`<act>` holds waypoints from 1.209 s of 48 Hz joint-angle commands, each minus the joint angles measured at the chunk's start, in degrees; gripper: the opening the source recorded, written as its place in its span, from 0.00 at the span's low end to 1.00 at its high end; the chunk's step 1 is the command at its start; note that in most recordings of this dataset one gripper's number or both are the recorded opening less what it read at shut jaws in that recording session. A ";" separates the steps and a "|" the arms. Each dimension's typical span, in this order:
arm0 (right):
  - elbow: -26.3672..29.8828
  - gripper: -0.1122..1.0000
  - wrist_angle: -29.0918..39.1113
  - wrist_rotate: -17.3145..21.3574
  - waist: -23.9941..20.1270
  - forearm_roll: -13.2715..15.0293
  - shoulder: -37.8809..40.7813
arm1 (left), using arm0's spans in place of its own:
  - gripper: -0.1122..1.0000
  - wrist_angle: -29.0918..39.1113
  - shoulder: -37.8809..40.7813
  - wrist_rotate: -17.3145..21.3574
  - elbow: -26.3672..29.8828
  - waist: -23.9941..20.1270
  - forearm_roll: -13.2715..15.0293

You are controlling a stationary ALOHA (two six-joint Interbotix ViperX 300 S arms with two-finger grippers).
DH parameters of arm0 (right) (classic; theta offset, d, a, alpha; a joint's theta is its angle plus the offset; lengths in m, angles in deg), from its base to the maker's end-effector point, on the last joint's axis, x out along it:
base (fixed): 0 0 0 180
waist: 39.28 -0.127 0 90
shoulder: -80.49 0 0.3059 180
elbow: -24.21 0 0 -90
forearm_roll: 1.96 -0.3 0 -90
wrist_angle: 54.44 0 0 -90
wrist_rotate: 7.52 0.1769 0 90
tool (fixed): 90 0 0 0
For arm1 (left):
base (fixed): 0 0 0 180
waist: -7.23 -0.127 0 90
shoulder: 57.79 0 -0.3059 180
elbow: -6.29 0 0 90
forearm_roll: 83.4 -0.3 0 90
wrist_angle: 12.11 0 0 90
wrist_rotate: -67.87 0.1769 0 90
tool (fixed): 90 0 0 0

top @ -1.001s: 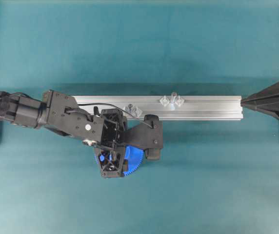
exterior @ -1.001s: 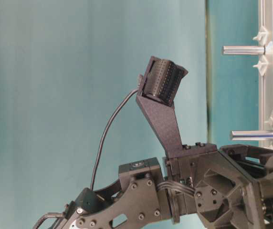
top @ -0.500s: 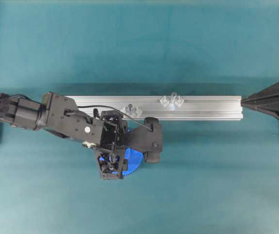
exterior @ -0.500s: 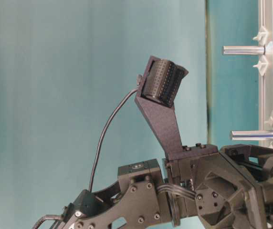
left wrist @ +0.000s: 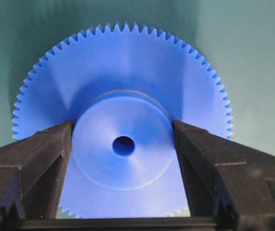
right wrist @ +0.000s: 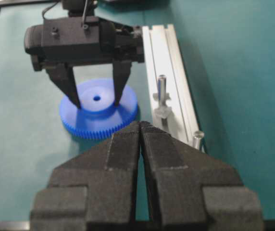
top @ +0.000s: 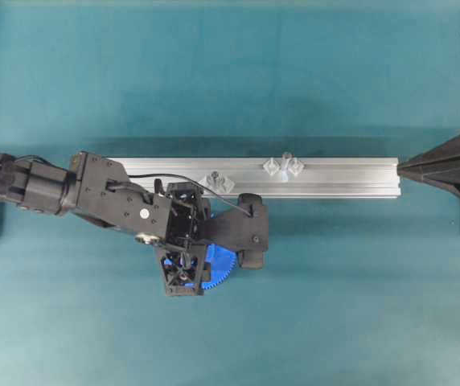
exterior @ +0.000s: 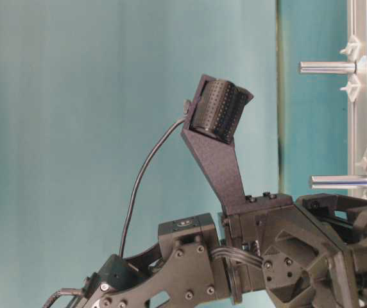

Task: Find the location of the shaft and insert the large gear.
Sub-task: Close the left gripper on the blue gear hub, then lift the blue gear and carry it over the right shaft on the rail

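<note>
left end effector (left wrist: 123, 144) clamps large gear (left wrist: 123, 96) hub; near rim cut off | right end effector (right wrist: 141, 137) closed, empty

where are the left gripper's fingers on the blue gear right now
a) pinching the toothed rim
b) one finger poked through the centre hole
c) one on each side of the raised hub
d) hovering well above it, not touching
c: in the left wrist view the left gripper has its two fingers pressed against opposite sides of the raised round hub of the large gear, which lies flat on the table, centre hole free.
</note>
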 commanded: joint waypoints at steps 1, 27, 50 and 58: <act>0.53 0.15 -0.26 0.44 0.18 -0.09 0.26 | 0.73 -0.18 -2.11 0.09 0.88 -0.26 -0.18; 0.53 0.15 -0.26 0.44 0.18 -0.09 0.26 | 0.73 7.56 -4.31 3.16 7.21 -0.35 -0.26; 0.53 0.15 -0.26 0.53 0.09 -0.09 0.18 | 0.73 17.40 -4.66 7.56 16.35 -2.72 -0.44; 0.53 0.15 -0.26 0.44 0.09 -0.09 0.09 | 0.73 20.04 -4.66 9.32 18.81 -3.34 -0.62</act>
